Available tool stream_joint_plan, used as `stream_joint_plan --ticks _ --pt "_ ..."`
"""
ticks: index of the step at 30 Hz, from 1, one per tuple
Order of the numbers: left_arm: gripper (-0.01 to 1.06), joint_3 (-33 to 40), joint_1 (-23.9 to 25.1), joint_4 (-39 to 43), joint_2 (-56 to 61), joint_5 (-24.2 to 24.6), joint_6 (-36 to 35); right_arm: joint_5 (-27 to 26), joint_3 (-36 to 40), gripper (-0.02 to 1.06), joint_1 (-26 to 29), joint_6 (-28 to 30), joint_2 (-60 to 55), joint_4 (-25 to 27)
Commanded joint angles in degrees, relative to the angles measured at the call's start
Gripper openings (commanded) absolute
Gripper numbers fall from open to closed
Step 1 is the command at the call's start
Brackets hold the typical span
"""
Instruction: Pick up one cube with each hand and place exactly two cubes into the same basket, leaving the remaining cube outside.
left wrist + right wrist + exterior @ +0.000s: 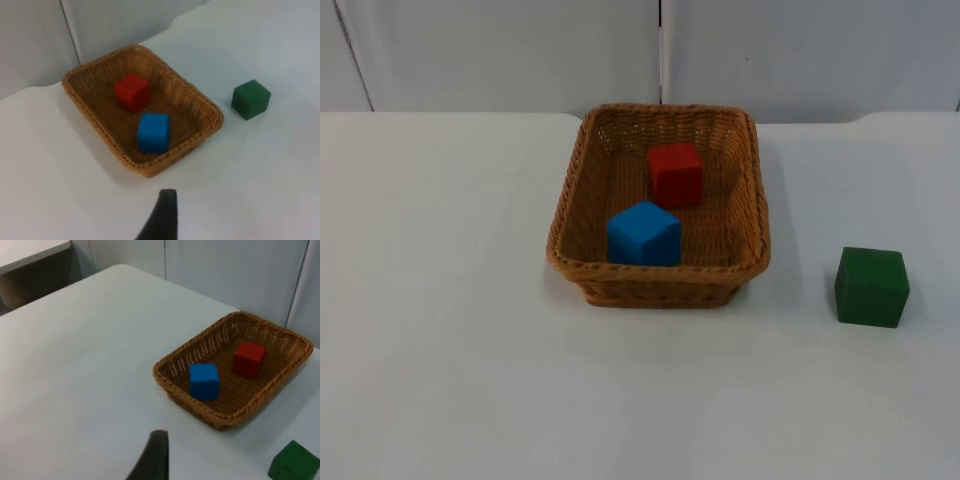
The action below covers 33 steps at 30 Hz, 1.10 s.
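Note:
A brown wicker basket (574, 190) stands at the middle of the table, toward the back. Inside it a red cube (676, 173) lies at the far side and a blue cube (643, 234) against the near wall. The same basket (90, 112) with red cube (132, 91) and blue cube (153, 132) appears in the left wrist view, and again as basket (280, 377), red cube (248, 358) and blue cube (204, 381) in the right wrist view. A green cube (871, 286) sits on the table right of the basket. My left gripper (162, 215) and right gripper (152, 455) hang well back from the basket, high over the table, both moving.
The green cube (251, 99) (294, 462) is a hand's width from the basket's right wall. A grey partition wall (520, 50) closes the table's far edge. White table surface (440, 300) spreads to the left and front.

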<state>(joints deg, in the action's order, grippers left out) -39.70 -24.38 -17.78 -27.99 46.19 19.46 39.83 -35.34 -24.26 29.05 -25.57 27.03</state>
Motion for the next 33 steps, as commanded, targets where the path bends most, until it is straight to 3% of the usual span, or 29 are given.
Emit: stream_joint_plan --ticks 1,8,12,18,27,33 --pt "0.82 0.3 -0.2 1.2 2.0 1.4 -1.6 0.7 0.7 0.82 -0.3 -0.1 1.8 0.1" --pt "0.82 1.9 -0.2 7.2 8.4 4.6 -7.1 4.4 1.3 0.82 -0.3 -1.7 7.0 -0.6" --pt "0.82 7.5 -0.2 8.0 14.9 4.6 -8.8 7.3 1.3 0.82 -0.3 -7.4 10.6 -5.2" --pt "0.82 8.8 -0.2 8.6 21.9 7.2 -9.9 11.2 1.3 0.82 -0.3 -13.4 14.4 -10.9" --pt "0.82 9.4 -0.2 17.8 28.0 14.0 -19.1 15.5 1.3 0.82 -0.3 -13.4 21.3 -12.0" --pt "0.82 10.3 -0.2 16.3 28.0 14.6 -18.0 16.5 1.3 0.82 -0.3 -13.8 25.6 -12.8"
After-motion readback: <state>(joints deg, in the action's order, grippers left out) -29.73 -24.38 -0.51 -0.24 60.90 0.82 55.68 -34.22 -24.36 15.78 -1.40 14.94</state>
